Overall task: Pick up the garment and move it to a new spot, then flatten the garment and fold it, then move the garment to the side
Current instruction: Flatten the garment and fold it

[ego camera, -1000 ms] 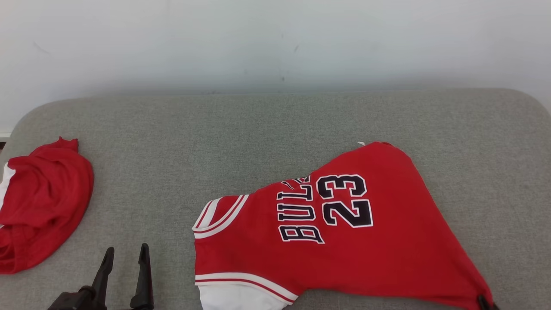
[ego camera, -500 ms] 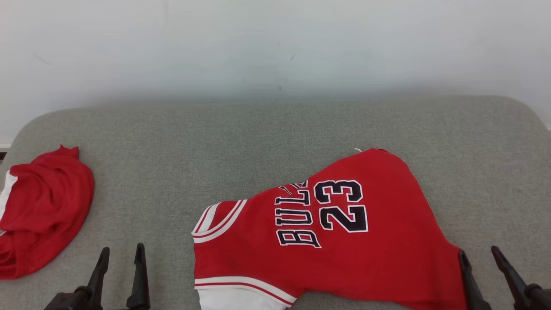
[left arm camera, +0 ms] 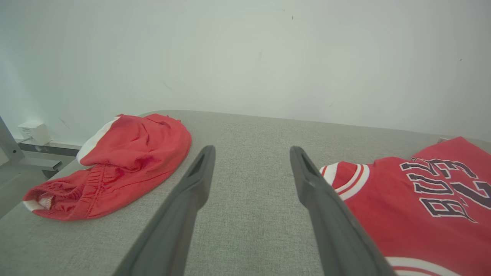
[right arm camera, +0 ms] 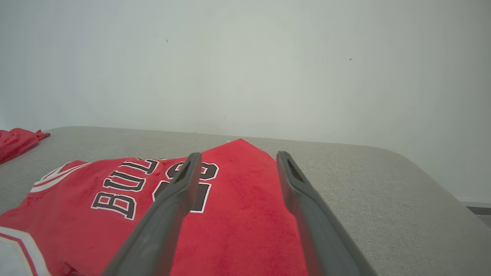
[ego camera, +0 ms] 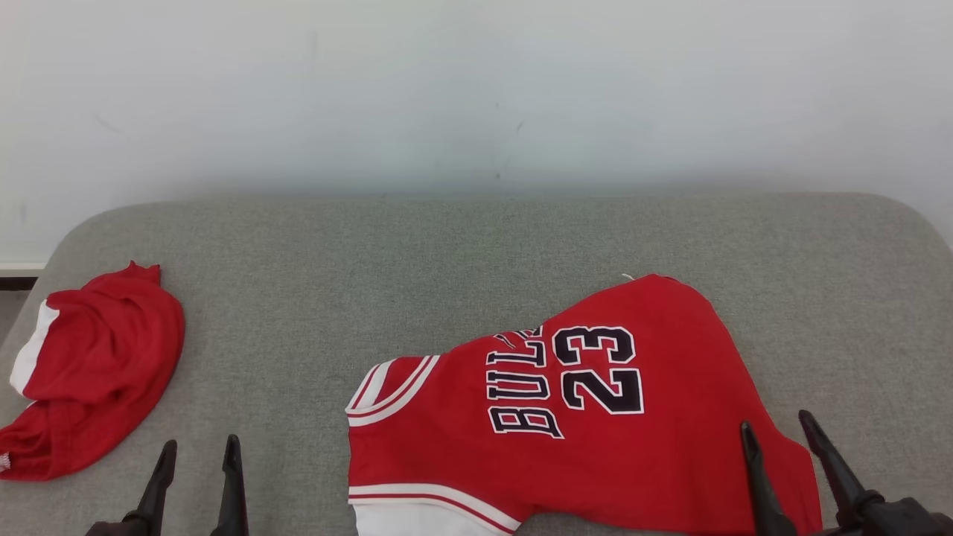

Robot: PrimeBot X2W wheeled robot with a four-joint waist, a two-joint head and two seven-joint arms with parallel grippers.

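Jersey [ego camera: 595, 417] lies by right claw [ego camera: 774, 420]; bare cushion [ego camera: 476, 246] stretches behind.

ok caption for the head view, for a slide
Red 23 jersey on the grey cushion, open left gripper beside it, open right gripper over its corner, crumpled red garment far left.

The left claw [ego camera: 201, 443] and right claw [ego camera: 775, 420] are each built of two long, matte dark-grey fingers [left arm camera: 191, 191], tapered to slim tips, with slotted inner faces

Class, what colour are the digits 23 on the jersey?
The digits are black, outlined white; head view.
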